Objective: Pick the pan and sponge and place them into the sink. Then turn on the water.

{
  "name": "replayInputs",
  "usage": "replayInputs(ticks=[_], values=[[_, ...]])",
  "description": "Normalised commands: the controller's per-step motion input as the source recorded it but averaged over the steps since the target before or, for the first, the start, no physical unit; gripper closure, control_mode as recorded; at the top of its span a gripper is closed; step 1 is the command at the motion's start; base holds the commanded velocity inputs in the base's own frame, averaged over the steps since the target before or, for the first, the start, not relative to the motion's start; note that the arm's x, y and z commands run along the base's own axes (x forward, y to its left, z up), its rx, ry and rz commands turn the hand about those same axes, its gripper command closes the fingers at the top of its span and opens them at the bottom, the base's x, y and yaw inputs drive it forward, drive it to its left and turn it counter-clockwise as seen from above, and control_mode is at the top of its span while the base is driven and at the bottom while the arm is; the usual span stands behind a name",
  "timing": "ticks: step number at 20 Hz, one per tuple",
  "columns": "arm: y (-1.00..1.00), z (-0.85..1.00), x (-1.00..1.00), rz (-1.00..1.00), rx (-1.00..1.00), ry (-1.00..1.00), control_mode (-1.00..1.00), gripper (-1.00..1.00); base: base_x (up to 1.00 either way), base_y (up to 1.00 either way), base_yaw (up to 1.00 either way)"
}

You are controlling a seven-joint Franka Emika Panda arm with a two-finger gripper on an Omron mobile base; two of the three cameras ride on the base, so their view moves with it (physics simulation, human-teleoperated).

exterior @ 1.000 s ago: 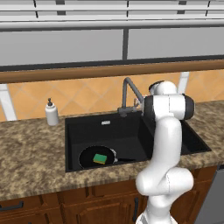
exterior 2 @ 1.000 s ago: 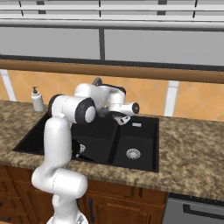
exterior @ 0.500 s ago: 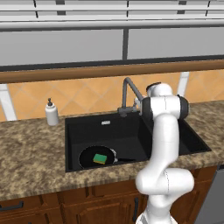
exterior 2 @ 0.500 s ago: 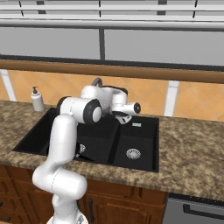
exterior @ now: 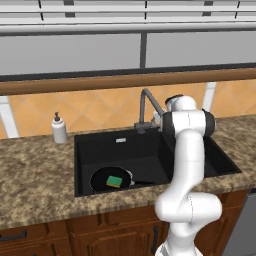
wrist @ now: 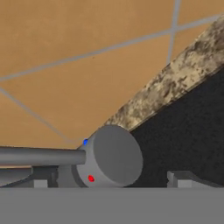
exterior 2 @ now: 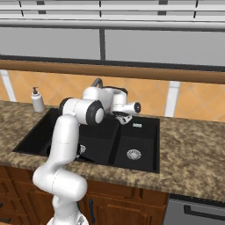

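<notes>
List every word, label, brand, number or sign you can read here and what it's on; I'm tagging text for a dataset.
None: no readable text appears in any view.
Soap dispenser: plain white, no label.
Faucet: no writing; its round grey knob carries only a red dot and a blue dot, not letters.
Sink: a small pale mark on the back wall, too small to read.

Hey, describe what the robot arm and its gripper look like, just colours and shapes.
The arm is glossy white, built of rounded tubular links with dark grey bands at the joints, rising from a bulbous white base. The gripper is a white block with a round dark end cap; its jaws end in small dark grey tips. No cables or markings are visible.
</notes>
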Motion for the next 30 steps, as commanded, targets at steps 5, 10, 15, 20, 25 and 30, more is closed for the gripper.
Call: replayInputs(ticks=[5, 10, 15, 20, 25, 30], values=[[0.19, -0.26, 0.25, 0.00, 0.00, 0.00, -1.00, -1.00, 0.00, 0.00, 0.00], [0.37, -0.32, 0.30, 0.00, 0.00, 0.00, -1.00, -1.00, 0.00, 0.00, 0.00], [0.39, -0.32, 0.51, 0.01, 0.00, 0.01, -1.00, -1.00, 0.00, 0.00, 0.00], [0.35, -0.34, 0.57, 0.01, 0.01, 0.00, -1.00, 1.00, 0.00, 0.00, 0.00], [0.08, -0.28, 0.60, 0.02, 0.09, 0.00, -1.00, 1.00, 0.00, 0.00, 0.00], [0.00, -0.19, 0.37, 0.00, 0.24, -0.01, -1.00, 1.00, 0.00, 0.00, 0.00]])
